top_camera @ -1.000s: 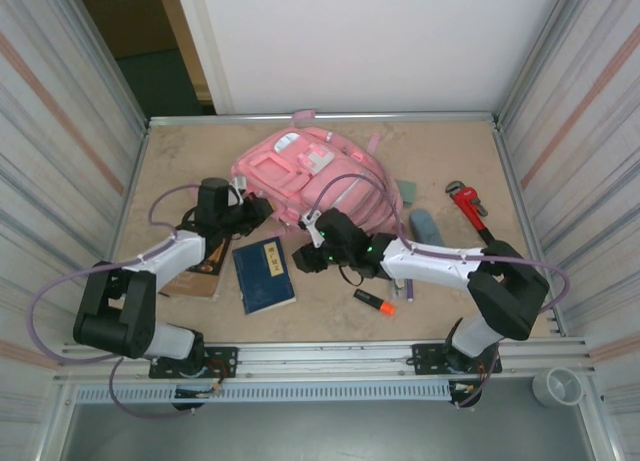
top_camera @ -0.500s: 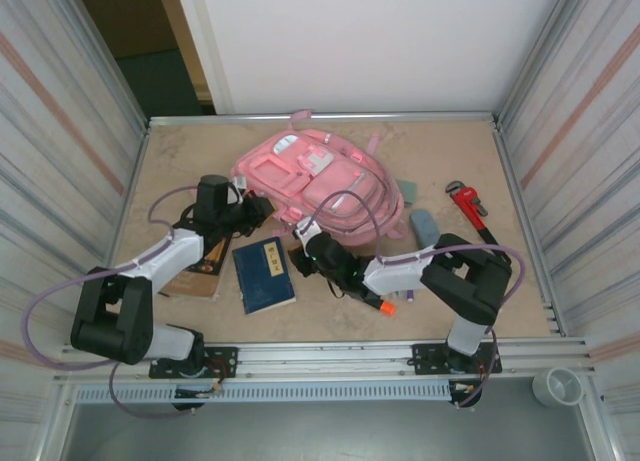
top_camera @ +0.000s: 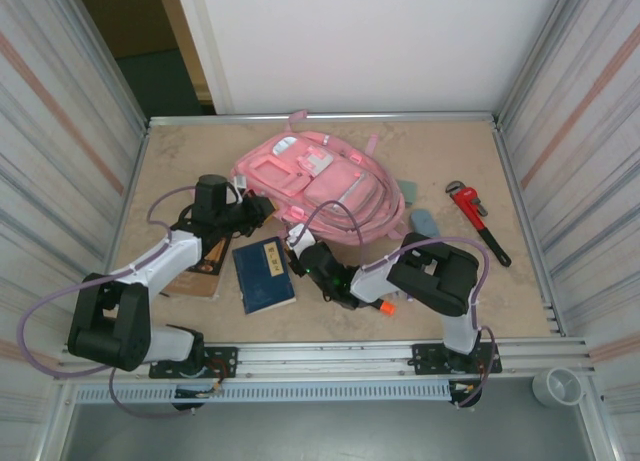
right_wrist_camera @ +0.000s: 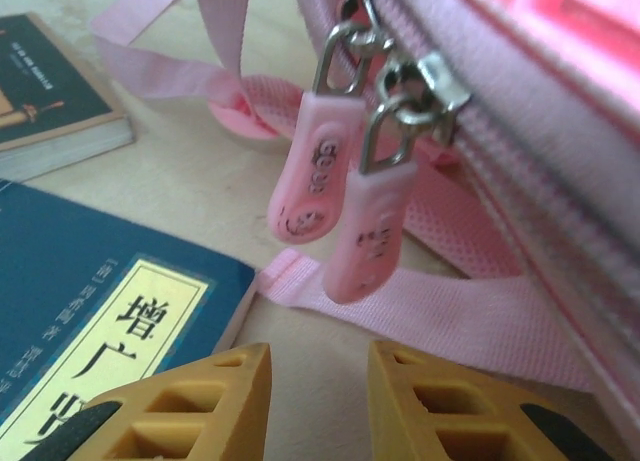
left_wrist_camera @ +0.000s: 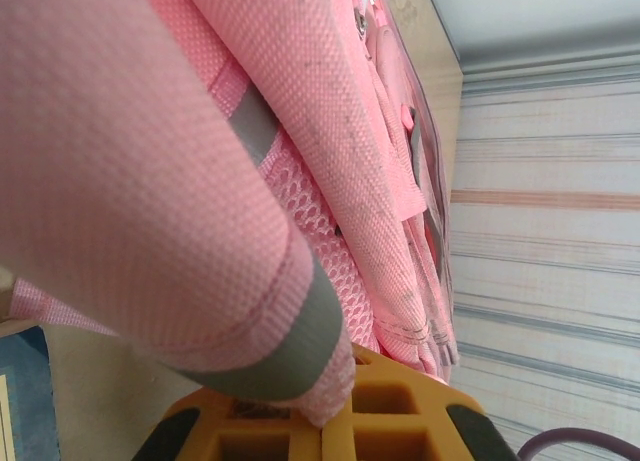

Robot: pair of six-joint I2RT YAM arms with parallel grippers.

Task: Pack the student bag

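Note:
The student bag (top_camera: 315,181), a large pink backpack, lies flat at the back middle of the table. My left gripper (top_camera: 256,210) is at its left edge, shut on a pink fold of the bag with grey trim (left_wrist_camera: 300,351), pinched between the yellow fingers (left_wrist_camera: 400,421). My right gripper (top_camera: 298,253) sits low at the bag's near left corner. It is open, with bare table between its fingertips (right_wrist_camera: 318,381). Just beyond them two pink zip pulls (right_wrist_camera: 345,206) hang from the bag's zip line, above a pink strap (right_wrist_camera: 440,316).
A blue book (top_camera: 264,273) lies just left of the right gripper, with a brown book (top_camera: 205,266) under the left arm. An orange highlighter (top_camera: 381,306) lies by the right forearm. A red pipe wrench (top_camera: 478,219) and a blue-grey item (top_camera: 424,221) lie right of the bag.
The right arm has folded back and its gripper has slid left and slightly back, down to the bag's near corner, with its jaws narrowed. The left gripper has kept its hold.

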